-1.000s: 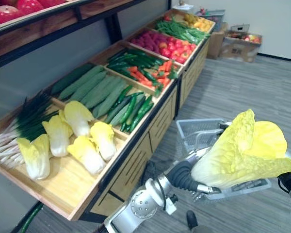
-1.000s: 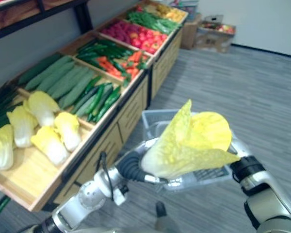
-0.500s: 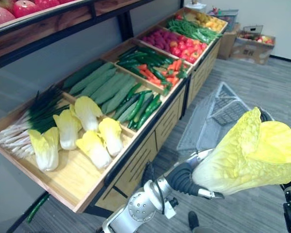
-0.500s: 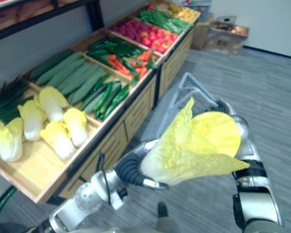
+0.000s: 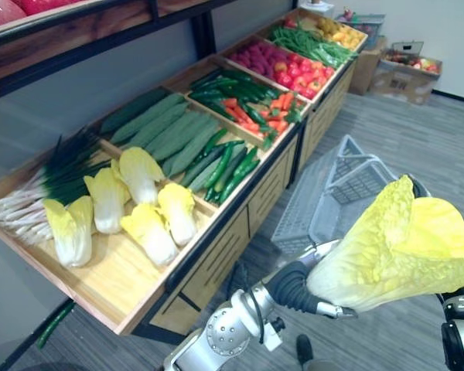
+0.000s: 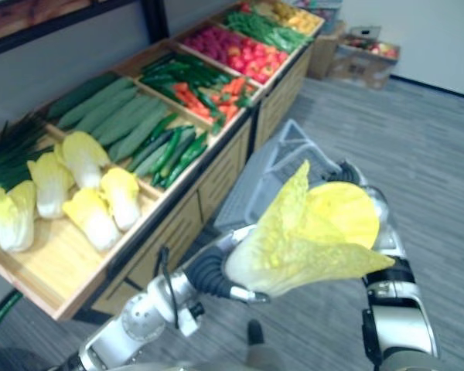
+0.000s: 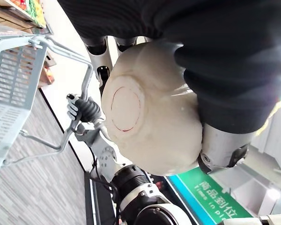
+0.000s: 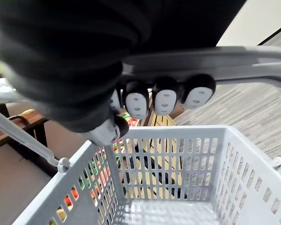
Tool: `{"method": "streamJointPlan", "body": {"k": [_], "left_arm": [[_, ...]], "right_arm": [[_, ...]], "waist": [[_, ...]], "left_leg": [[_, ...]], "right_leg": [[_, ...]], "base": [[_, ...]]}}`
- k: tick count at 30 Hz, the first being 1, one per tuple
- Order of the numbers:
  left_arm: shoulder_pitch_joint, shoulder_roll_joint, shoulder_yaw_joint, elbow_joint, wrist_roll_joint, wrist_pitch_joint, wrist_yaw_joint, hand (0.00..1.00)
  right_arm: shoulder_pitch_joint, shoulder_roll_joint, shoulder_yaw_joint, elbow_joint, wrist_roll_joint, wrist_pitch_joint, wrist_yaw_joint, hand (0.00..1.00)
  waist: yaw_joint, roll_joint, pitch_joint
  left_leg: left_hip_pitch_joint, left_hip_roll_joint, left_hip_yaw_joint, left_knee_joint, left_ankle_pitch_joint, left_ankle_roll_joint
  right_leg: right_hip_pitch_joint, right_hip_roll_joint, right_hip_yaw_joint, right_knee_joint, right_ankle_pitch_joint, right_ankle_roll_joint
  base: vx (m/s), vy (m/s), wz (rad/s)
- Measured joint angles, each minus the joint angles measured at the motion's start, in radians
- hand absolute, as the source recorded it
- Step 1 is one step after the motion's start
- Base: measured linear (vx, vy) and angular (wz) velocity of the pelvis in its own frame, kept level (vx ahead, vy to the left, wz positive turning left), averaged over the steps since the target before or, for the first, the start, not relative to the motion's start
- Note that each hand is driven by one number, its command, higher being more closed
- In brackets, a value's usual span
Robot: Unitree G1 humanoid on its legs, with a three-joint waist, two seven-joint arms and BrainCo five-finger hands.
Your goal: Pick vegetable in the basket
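Holds one pale yellow-green cabbage (image 5: 390, 251) in the left hand (image 5: 329, 308), off the floor, with fingers and thumb curled round the white stem end and the leafy top pointing up and away from the arm. Confirms this in the left wrist view, with the round cut base of the cabbage facing the camera. Carries the cabbage outside the grey plastic basket (image 5: 329, 193), nearer the camera than it and overlapping its lower corner in the eye views. Grips the basket's handle (image 8: 201, 58) with the right hand (image 8: 165, 99), fingers wrapped fully round the bar from above. Holds the basket raised and tilted, just beside the front of the stand, with its slotted walls and floor in plain sight in the right wrist view. Faces a long wooden display stand (image 5: 116, 282) divided into compartments. Notes five loose cabbages (image 5: 148, 232) in the nearest compartment, with green onions (image 5: 50, 182) beside them. Notes long cucumbers (image 5: 166, 131) and smaller dark green ones (image 5: 224, 166) in the next, then mixed green and orange-red vegetables (image 5: 251, 104), red ones (image 5: 282, 69) and green beans (image 5: 309, 46) toward the far end. Records a cardboard box (image 5: 406, 66) of produce on the grey floor beyond the stand.
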Motion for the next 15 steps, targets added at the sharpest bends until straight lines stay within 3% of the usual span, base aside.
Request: {"method": "streamJointPlan", "body": {"k": [7, 15], "left_arm": [[-0.001, -0.003, 0.0, 0.006, 0.025, 0.0, -0.028, 1.0], [-0.006, 0.005, -0.001, 0.066, 0.054, 0.0, -0.053, 1.0]], "right_arm": [[0.099, -0.077, 0.206, -0.17, -0.099, -0.06, 0.109, 1.0], [0.206, -0.206, 0.35, -0.289, -0.097, -0.132, 0.216, 1.0]], "waist": [[-0.001, 0.0, 0.0], [-0.003, 0.0, 0.0]], "left_leg": [[0.003, 0.001, 0.006, -0.001, -0.001, -0.001], [0.005, -0.021, -0.008, -0.038, 0.019, 0.011]], "right_leg": [[0.0, 0.003, 0.003, 0.0, -0.002, 0.0], [0.001, -0.008, -0.005, 0.0, -0.005, 0.003]], "base": [[0.0, 0.003, -0.02], [-0.02, 0.015, 0.05]]}}
